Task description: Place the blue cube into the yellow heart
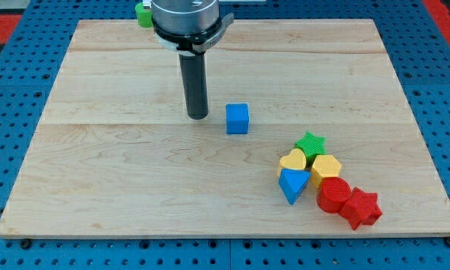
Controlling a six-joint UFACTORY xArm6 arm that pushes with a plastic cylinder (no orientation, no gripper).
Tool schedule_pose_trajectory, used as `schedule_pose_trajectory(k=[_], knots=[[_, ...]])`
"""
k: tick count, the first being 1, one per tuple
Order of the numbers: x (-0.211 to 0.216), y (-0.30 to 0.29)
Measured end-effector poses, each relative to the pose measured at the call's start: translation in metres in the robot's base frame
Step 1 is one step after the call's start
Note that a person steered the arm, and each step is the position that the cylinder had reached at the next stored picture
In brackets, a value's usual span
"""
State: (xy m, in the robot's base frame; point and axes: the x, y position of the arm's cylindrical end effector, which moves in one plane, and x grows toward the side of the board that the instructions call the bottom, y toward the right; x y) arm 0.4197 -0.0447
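Observation:
The blue cube (pixel 238 118) sits alone near the middle of the wooden board (pixel 97 150). The yellow heart (pixel 292 161) lies to its lower right, at the left side of a cluster of blocks. My tip (pixel 199 116) rests on the board just left of the blue cube, with a small gap between them. The rod rises straight up to the arm's round mount at the view's top.
The cluster around the yellow heart holds a green star (pixel 311 142), a yellow hexagon (pixel 326 167), a blue triangle-like block (pixel 293 184), a red round block (pixel 332 194) and a red star (pixel 361 208). A green block (pixel 143 13) sits at the board's top edge, partly hidden by the arm.

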Motion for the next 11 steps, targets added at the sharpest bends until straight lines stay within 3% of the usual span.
schedule_pose_trajectory(k=[1,3,5,6,11], knots=[[-0.017,0.005],[0.011,0.061],[0.066,0.055],[0.074,0.033],[0.097,0.083]])
